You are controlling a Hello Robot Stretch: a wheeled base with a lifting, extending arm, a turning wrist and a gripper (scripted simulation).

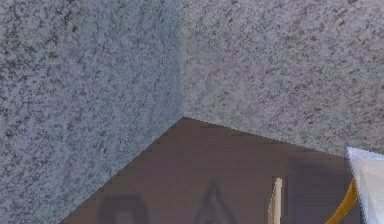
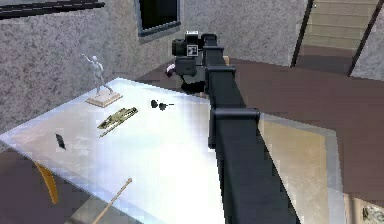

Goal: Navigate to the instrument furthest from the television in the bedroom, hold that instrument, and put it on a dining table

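Looking ahead first, we face a corner where two grey speckled walls (image 1: 90, 90) meet over a brown floor (image 1: 200, 160). At the near right the corner of a white table (image 1: 370, 170) comes in, with a yellow leg (image 1: 346, 205) under it and a pale wooden post (image 1: 277, 200) just left of it. We find no writing to read here.

Turning to the arm side view, the white table spreads across the left and middle. On its far left part stands a small grey statue (image 2: 97, 72) on a flat base. Just right of and nearer than that lies a slim olive-and-yellow thing (image 2: 118, 120), which we judge may be the instrument, though its shape is too small to be sure. Its long axis runs from near left to far right. A small dark thing (image 2: 158, 104) lies just beyond it, and a dark flat rectangle (image 2: 62, 140) lies near the table's left edge.

The arm (image 2: 235, 130) reaches over the table's right part, and the gripper (image 2: 179, 62) stands past the far edge. The slim thing lies left of the gripper and nearer to us, well apart from it. We cannot tell the gripper's state or whether it holds anything. No label or print is legible on anything
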